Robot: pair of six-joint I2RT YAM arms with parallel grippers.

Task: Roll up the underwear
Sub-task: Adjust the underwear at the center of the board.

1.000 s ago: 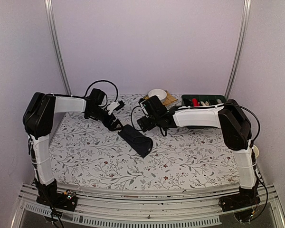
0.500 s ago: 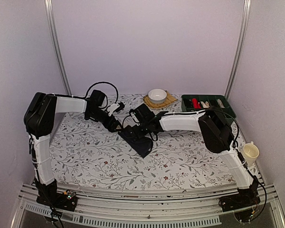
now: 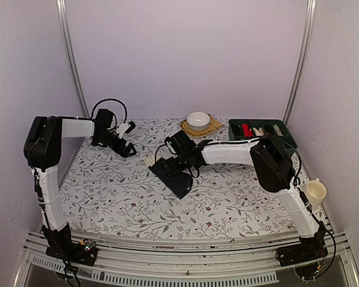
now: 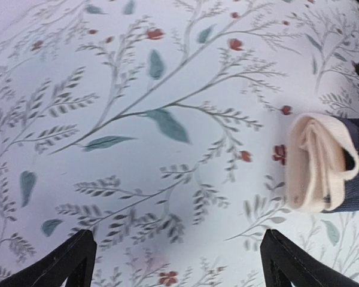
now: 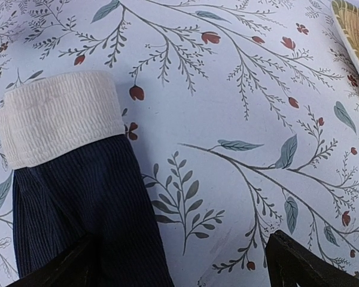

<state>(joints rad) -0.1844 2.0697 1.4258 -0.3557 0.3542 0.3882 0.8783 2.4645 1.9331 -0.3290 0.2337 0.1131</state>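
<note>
Left arm has pulled back from the underwear [image 3: 175, 177] toward the far left corner of the bench [image 3: 239, 200]; right arm, which swung in over the garment a second ago, has stayed there for the last half second.

Left claw [image 4: 176, 257]: released, jaws wide apart, nothing between them, only flowered bench cover below. Well clear of the garment in the top view. Its wrist view catches the cream waistband [image 4: 320, 164] end-on at the right, showing folded-over layers with dark cloth behind.

Right claw [image 5: 180, 251]: also released, jaws spread wide, gripping nothing. It sits low over the underwear. In its wrist view one finger [image 5: 60, 269] is above the dark ribbed cloth and the other is above bare bench cover. Cannot tell whether either touches.

Underwear: one dark ribbed piece near the middle of the bench, slightly toward the left edge. It lies diagonally, cream waistband end toward the far left corner, dark end toward the near edge. No second garment visible.

White bowl [image 3: 198, 119] on a woven mat [image 3: 214, 127] at the far edge. Green tray [image 3: 234, 127] with small items in the far right corner. Cream cup [image 3: 315, 192] at the right edge.
</note>
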